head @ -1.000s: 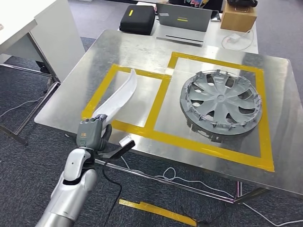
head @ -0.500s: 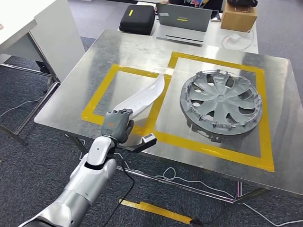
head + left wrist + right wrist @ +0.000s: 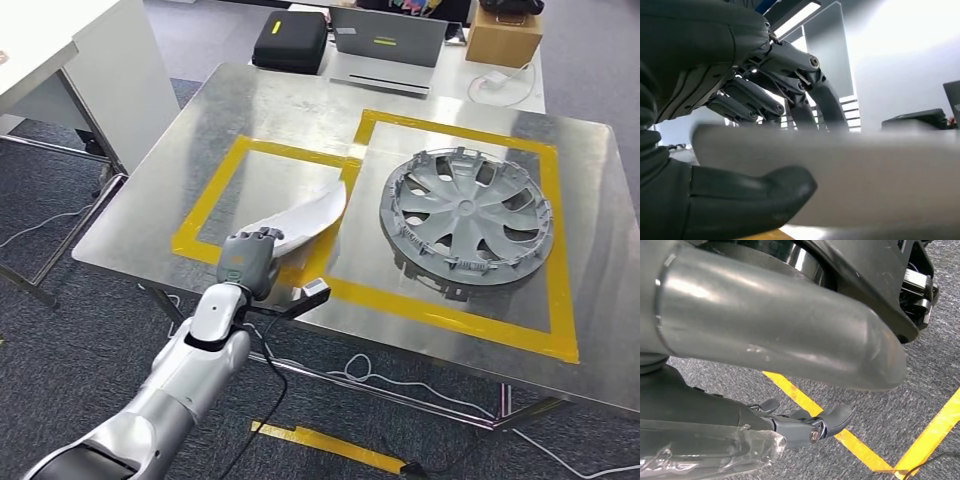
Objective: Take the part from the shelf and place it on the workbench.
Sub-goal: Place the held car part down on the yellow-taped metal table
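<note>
One hand carries the load: the left hand [image 3: 245, 262] grips the near end of the white part [image 3: 306, 215], thumb [image 3: 753, 192] under it and the darker fingers [image 3: 791, 75] curled over the top. From the hand the part runs forward and to the right, its long axis slanting across the left yellow-taped square [image 3: 207, 205] on the metal workbench [image 3: 302, 110], with the far tip reaching the tape strip shared with the neighbouring square. That tip looks lower than the held end, though from the head view I cannot be sure whether it touches the metal or hangs just above it. A grey wheel cover [image 3: 466, 218] lies well to the right of the hand, beyond the part's tip and apart from it.

My reading is that the carry is nearly over and the set-down is what remains: the hand would need to sink along that same slant so the held end comes flat inside the square. The right hand [image 3: 806, 425] hangs over carpet with fingers loosely apart, holding nothing, well away from the work.
</note>
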Controlling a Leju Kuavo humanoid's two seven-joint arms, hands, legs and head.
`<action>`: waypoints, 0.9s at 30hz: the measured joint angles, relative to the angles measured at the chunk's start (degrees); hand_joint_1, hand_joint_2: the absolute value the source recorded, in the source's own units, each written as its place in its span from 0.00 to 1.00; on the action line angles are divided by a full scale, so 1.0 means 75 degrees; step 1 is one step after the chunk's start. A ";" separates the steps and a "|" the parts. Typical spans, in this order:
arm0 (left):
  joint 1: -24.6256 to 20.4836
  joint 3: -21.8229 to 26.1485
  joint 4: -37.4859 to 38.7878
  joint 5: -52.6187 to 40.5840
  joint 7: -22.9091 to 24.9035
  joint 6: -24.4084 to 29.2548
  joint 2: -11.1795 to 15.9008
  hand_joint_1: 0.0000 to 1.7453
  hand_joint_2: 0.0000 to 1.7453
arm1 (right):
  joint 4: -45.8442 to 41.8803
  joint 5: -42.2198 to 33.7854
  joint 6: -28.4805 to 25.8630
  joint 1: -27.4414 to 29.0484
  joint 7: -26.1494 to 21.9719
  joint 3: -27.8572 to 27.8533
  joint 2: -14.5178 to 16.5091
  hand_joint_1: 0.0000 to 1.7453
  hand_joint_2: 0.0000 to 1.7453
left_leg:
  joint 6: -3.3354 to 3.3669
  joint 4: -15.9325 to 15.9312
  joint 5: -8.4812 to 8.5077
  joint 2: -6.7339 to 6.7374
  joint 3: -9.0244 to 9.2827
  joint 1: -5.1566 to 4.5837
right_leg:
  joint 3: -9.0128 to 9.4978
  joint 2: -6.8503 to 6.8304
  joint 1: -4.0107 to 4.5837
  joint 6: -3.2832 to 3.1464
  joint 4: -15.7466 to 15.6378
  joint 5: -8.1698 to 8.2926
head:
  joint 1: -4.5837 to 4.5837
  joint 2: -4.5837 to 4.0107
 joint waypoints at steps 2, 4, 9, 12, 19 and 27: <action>-0.0046 0.0011 0.0125 0.0044 -0.0018 0.0113 -0.0011 0.00 0.00 | 0.0000 0.0007 0.0001 -0.0001 0.0000 0.0000 0.0000 0.00 0.00 | 0.0000 0.0000 0.0000 0.0000 0.0000 0.0000 | 0.0000 0.0000 0.0000 0.0000 0.0001 0.0000 | 0.0000 0.0000; -0.0072 0.0037 0.0206 0.0106 -0.0025 0.0246 -0.0020 0.00 0.00 | 0.0000 0.0013 0.0001 -0.0001 0.0000 0.0000 0.0000 0.00 0.00 | 0.0000 0.0000 0.0000 0.0000 0.0000 0.0000 | 0.0000 0.0000 0.0000 0.0000 0.0002 0.0000 | 0.0000 0.0000; -0.0088 0.0192 0.0251 0.0310 -0.0082 0.0498 -0.0018 0.00 0.00 | 0.0000 0.0014 -0.0005 0.0003 -0.0006 0.0000 0.0000 0.00 0.00 | 0.0000 0.0000 0.0000 0.0000 0.0000 0.0000 | 0.0000 0.0000 0.0000 0.0000 0.0004 0.0000 | 0.0001 0.0000; -0.0062 0.0353 0.0209 0.0465 -0.0164 0.0570 -0.0006 0.00 0.00 | 0.0000 0.0001 -0.0044 0.0017 -0.0089 0.0000 0.0000 0.00 0.00 | 0.0000 0.0000 0.0000 0.0000 0.0000 0.0000 | 0.0000 0.0000 0.0000 0.0000 0.0005 0.0000 | 0.0000 0.0000; 0.0991 0.0784 -0.1089 0.2001 -0.1593 0.0852 0.0095 0.00 0.00 | 0.0001 -0.0267 -0.0225 0.0069 -0.0508 -0.0113 0.0018 0.00 0.00 | 0.0014 0.0003 -0.0014 -0.0001 0.0005 -0.0030 | 0.0005 0.0003 -0.0027 0.0012 0.0000 -0.0005 | -0.0001 0.0000; 0.3127 0.1153 -0.4003 0.3566 -0.2714 0.0871 0.0552 0.00 0.00 | 0.0025 -0.0514 -0.0417 0.0342 -0.0962 -0.0419 0.0042 0.00 0.00 | 0.0147 -0.0079 0.0001 0.0019 0.0055 -0.0054 | -0.0004 -0.0028 -0.0070 0.0134 -0.0017 -0.0059 | -0.0003 0.0000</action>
